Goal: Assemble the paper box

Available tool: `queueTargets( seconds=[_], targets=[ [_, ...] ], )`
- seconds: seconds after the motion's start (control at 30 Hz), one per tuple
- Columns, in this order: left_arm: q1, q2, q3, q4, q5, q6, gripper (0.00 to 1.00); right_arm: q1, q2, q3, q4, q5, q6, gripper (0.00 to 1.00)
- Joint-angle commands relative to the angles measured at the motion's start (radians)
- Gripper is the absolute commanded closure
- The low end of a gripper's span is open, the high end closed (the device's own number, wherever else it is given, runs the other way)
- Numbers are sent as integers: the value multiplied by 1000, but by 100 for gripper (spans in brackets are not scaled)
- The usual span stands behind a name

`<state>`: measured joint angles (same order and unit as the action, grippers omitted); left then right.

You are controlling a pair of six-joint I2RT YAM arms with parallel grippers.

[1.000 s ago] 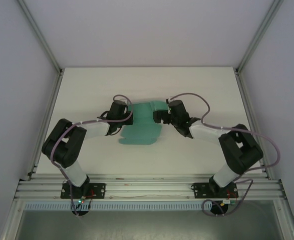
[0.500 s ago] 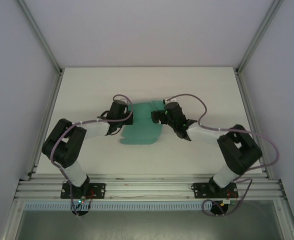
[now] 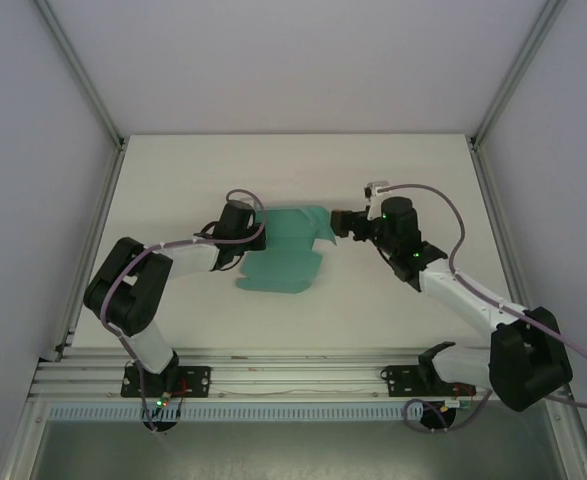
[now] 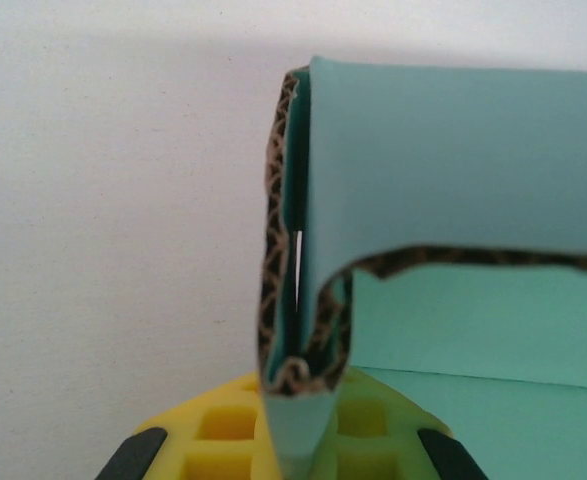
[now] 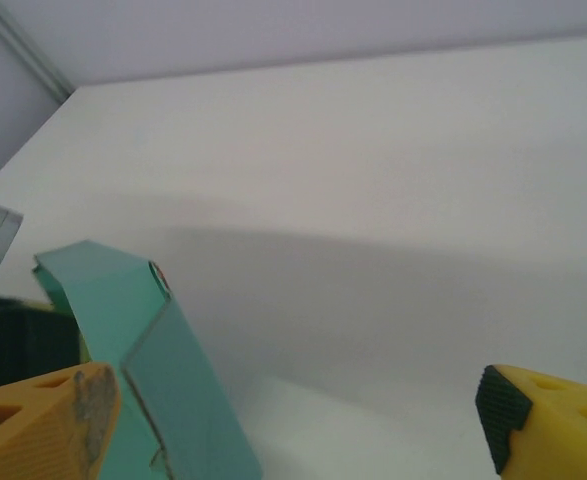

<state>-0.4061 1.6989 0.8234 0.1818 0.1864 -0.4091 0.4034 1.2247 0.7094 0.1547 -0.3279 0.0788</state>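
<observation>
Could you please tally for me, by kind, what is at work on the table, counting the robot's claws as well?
Teal paper box: 1
Claws: 2, namely the left claw and the right claw
Total: 3

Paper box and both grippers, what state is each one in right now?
paper box: partly folded, one doubled-over wall standing, base panel lying flat.
left gripper: shut on the paper box's doubled wall.
right gripper: open, nothing inside its gap, raised clear of the box.
</observation>
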Motion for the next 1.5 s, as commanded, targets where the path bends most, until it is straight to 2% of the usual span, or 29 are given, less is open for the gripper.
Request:
queueTargets(
  seconds=[0.0,0.17,0.3,0.4,0.5,0.7,0.9,1.07,1.23,1.47],
  targets=[
    [-10,-20,13,-9,-3,25,100,-58,44,18,-71,-205,-6,14],
    [-10,-20,12,-9,-3,26,100,-139,141,62,-80,-330,-29,24],
    [-10,-16,14,-9,5,28,100,-140,215,114,-95,-493,-110,31],
    [-9,-12,16,-5,12,30,100,-139,269,151,-108,-557,-138,35],
    [-10,-8,20,-10,12,32,100,-127,319,183,-126,-613,-163,38],
    [-10,-1,26,-16,10,32,100,-64,391,254,-189,-636,-224,43],
    [-10,4,28,-17,11,27,100,-6,418,288,-190,-532,-202,44],
    [-9,6,35,-17,16,24,100,63,440,323,-220,-310,-183,44],
    [-10,8,38,-24,12,23,100,116,455,338,-186,-246,-156,44],
    [-17,6,38,-32,10,19,100,154,506,390,-192,-67,-91,46]
  ],
)
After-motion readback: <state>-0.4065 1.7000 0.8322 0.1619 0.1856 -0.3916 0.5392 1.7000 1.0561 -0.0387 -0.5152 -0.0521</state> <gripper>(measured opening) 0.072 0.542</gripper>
